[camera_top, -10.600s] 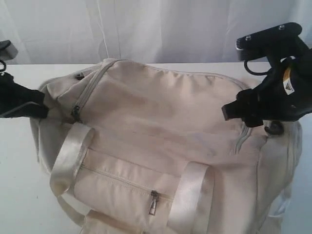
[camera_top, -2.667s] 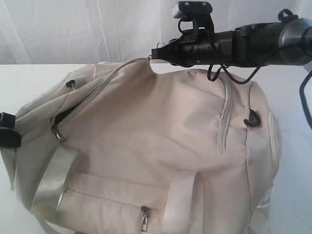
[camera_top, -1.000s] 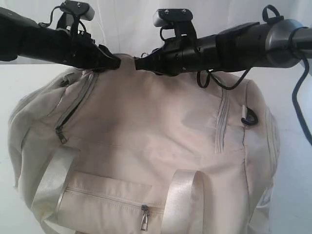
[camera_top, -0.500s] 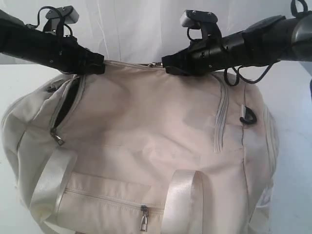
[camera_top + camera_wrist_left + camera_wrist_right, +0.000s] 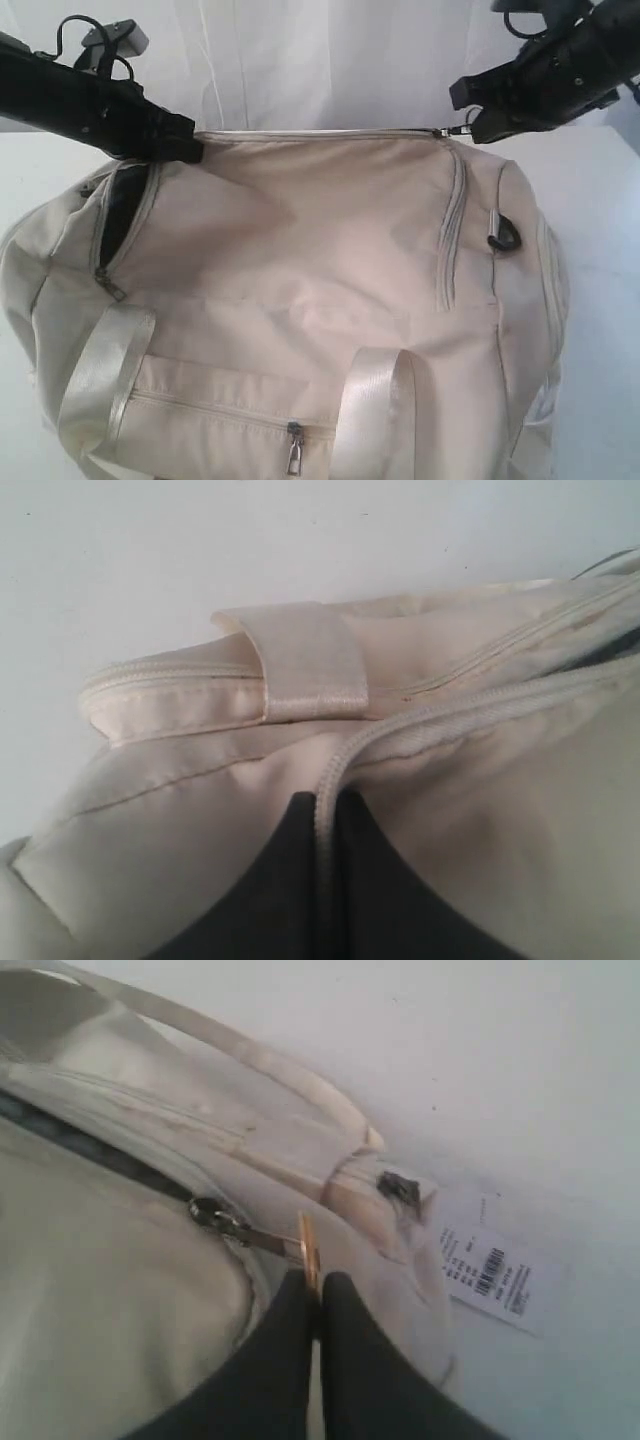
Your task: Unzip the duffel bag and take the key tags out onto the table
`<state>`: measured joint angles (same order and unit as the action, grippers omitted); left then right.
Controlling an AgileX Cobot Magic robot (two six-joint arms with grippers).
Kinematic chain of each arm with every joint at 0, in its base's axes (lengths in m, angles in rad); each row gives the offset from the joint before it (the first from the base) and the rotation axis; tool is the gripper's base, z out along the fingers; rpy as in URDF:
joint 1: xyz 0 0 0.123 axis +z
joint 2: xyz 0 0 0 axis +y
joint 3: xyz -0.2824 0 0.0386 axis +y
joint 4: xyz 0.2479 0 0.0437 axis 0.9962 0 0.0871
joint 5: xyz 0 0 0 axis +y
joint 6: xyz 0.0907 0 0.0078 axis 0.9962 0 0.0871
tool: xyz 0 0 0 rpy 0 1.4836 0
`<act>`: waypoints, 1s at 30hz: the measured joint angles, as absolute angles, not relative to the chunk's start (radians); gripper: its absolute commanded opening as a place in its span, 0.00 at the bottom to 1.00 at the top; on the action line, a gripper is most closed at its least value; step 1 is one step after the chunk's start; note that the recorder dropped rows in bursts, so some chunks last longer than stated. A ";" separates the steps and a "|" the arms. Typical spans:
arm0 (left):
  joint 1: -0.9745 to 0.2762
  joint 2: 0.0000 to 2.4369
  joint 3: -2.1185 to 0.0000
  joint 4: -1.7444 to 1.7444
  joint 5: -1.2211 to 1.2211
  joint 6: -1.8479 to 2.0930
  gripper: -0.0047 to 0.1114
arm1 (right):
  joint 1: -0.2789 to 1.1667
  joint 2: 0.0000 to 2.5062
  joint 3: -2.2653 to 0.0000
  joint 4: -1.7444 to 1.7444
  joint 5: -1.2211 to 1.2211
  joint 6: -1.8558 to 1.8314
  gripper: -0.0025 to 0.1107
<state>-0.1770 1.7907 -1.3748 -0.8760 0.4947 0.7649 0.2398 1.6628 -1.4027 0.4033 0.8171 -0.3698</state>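
Duffel bag (image 5: 300, 290) lies on the table (image 5: 600, 300) and fills most of the exterior view. Its front pocket pull (image 5: 294, 455) and both satin straps (image 5: 100, 370) face the camera.

Left gripper (image 5: 185, 148): you have it on the bag's top ridge, at the end where the side pocket (image 5: 118, 215) gapes and shows dark lining. In the left wrist view the fingers (image 5: 400, 900) are pressed together with the bag's corded zip edge (image 5: 325, 780) pinched between them, and no gap shows. A satin tab (image 5: 305, 670) is sewn across the seam just beyond the fingertips.

Right gripper (image 5: 470, 122): you have it at the opposite end of the ridge, just off the bag's top corner. In the right wrist view the fingers (image 5: 350, 1360) are clamped flat on the top zip pull (image 5: 275, 1242). The pull is drawn out straight from its slider (image 5: 210, 1212). Behind the slider a dark slit (image 5: 90, 1145) runs along the zip line between the two cream edges.

Other notes:
- A dark ring (image 5: 503, 233) hangs on the bag's end panel, below the right gripper.
- A white barcode label (image 5: 490, 1275) lies flat on the table just beside that end of the bag. You cannot tell whether it is attached to the bag.
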 measured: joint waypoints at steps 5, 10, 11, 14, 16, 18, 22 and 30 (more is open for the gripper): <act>-0.177 1.791 -1.375 -0.871 0.532 0.746 0.04 | 0.240 1.563 -1.303 0.298 0.856 -0.272 0.02; -0.177 1.791 -1.376 -0.834 0.573 0.722 0.04 | 0.240 1.469 -1.234 0.283 0.856 -0.261 0.02; -0.177 1.791 -1.376 -0.825 0.580 0.707 0.04 | 0.240 1.454 -1.225 0.277 0.856 -0.248 0.02; -0.177 1.791 -1.376 -0.821 0.590 0.693 0.04 | 0.240 1.440 -1.210 0.247 0.856 -0.217 0.02; -0.177 1.791 -1.376 -0.821 0.592 0.691 0.04 | 0.240 1.437 -1.197 0.233 0.854 -0.199 0.02; -0.177 1.791 -1.376 -0.821 0.592 0.689 0.04 | 0.240 1.436 -1.183 0.226 0.854 -0.191 0.02; -0.179 1.791 -1.376 -0.811 0.592 0.684 0.04 | 0.240 1.427 -1.157 0.222 0.847 -0.184 0.02; -0.186 1.761 -1.376 -0.763 0.593 0.639 0.04 | 0.240 1.404 -1.146 0.210 0.821 -0.183 0.02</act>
<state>-0.1862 1.7610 -1.3763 -0.7634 0.5933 0.6388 0.2398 1.4036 -1.1456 0.2099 0.8208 -0.1827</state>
